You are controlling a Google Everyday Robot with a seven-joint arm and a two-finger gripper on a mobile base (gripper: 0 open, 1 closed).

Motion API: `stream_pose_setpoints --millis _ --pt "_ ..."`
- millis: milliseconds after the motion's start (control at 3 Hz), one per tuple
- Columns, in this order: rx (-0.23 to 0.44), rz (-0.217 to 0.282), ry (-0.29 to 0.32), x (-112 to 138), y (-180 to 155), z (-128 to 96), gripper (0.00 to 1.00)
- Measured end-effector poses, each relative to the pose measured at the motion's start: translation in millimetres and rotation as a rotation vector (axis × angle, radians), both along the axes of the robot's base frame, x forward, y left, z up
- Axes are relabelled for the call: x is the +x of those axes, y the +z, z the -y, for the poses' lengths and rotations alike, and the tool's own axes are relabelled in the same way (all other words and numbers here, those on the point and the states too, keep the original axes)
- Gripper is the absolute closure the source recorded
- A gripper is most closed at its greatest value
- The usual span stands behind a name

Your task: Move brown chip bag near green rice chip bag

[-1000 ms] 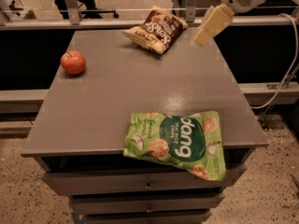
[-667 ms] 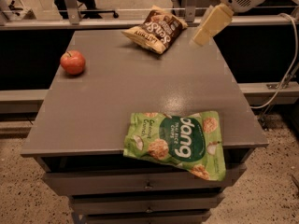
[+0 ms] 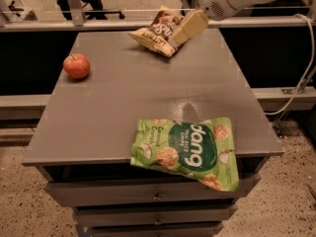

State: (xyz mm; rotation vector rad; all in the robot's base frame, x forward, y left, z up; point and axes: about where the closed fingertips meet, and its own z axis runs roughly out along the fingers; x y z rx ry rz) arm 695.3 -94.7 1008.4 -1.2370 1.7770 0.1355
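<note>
The brown chip bag (image 3: 154,31) lies at the far edge of the grey table (image 3: 118,107), near the middle of that edge. My gripper (image 3: 180,35) reaches in from the upper right, and its cream-coloured end overlaps the bag's right side. The green rice chip bag (image 3: 190,149) lies flat at the table's near right, with its lower corner hanging over the front edge. The two bags are far apart.
A red apple (image 3: 76,65) sits at the table's left side. Drawers (image 3: 155,196) are below the table's front edge. A white cable (image 3: 302,78) hangs at the right. A rail (image 3: 98,23) and chair legs stand behind the table.
My gripper has moved left from beside the brown chip bag until it overlaps the bag's right side. The bags and the apple have not moved.
</note>
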Motion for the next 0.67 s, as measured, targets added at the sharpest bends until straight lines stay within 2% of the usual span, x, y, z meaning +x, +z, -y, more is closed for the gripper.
stream_pose_setpoints --millis 333,667 --pt "0.088 0.006 0.01 55 -23 -66 0.0" --pt "0.112 -0.009 0.002 95 -54 -118 0.0"
